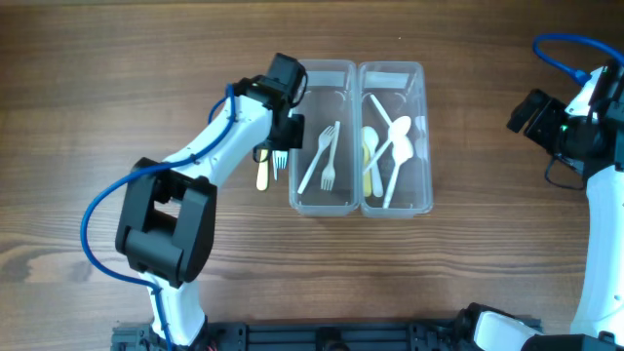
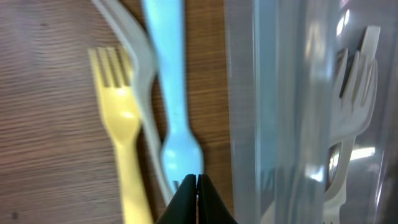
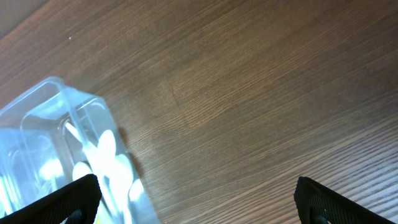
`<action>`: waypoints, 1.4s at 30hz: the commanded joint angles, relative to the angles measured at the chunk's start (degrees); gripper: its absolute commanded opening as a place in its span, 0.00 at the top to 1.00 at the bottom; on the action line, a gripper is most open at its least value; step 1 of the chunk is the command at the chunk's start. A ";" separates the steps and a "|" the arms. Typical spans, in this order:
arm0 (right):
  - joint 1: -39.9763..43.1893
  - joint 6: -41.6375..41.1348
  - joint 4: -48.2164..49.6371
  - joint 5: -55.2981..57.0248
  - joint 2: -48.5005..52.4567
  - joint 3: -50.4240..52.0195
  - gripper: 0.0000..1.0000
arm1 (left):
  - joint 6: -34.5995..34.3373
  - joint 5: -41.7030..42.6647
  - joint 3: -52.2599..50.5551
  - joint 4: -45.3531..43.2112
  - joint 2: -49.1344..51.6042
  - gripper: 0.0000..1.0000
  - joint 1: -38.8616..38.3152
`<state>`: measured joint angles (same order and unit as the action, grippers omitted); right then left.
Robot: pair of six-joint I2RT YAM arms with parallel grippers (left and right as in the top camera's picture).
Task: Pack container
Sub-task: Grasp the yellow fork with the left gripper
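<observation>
Two clear containers stand side by side. The left container (image 1: pixel 322 136) holds white forks (image 1: pixel 327 156). The right container (image 1: pixel 395 136) holds white and yellow spoons (image 1: pixel 390 151). A yellow fork (image 1: pixel 262 174) and a pale fork (image 1: pixel 280 161) lie on the table left of the left container. In the left wrist view a blue fork (image 2: pixel 171 93), a yellow fork (image 2: pixel 121 124) and a white fork (image 2: pixel 134 56) lie beside the container wall (image 2: pixel 273 93). My left gripper (image 2: pixel 197 186) is shut, its tips at the blue fork's head. My right gripper (image 3: pixel 196 202) is open and empty, far to the right (image 1: pixel 546 117).
The wooden table (image 1: pixel 117 78) is bare on the left and front. The right wrist view shows a corner of the spoon container (image 3: pixel 56 124) and bare wood (image 3: pixel 249 93). A blue cable (image 1: pixel 102 210) loops off the left arm.
</observation>
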<state>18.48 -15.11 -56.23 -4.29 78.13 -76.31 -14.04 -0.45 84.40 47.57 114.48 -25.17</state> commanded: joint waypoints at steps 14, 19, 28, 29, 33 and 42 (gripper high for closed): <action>0.09 -0.07 0.04 -0.44 0.11 0.26 0.00 | 0.33 -0.44 -0.04 3.89 -1.40 0.68 5.57; 0.09 -0.07 0.04 -0.44 0.11 0.26 0.00 | 0.37 -0.46 -0.04 2.40 -0.57 0.67 6.97; 0.09 -0.07 0.07 -0.44 0.11 0.26 0.00 | 0.79 -0.46 -0.22 2.12 3.80 0.62 7.02; 0.09 -0.04 0.07 -0.44 0.11 0.26 0.00 | 1.11 -0.46 -0.22 1.97 4.28 0.62 7.02; 0.09 -0.09 0.04 -0.44 0.11 0.26 0.00 | 1.64 -0.50 -0.24 1.05 5.92 0.66 7.04; 0.09 -0.07 0.04 -0.44 0.11 0.26 0.00 | 3.39 -0.68 -0.26 0.68 8.87 0.87 7.04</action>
<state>18.48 -15.11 -56.21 -4.29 78.13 -76.31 -12.12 -1.67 84.49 48.21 121.08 -18.57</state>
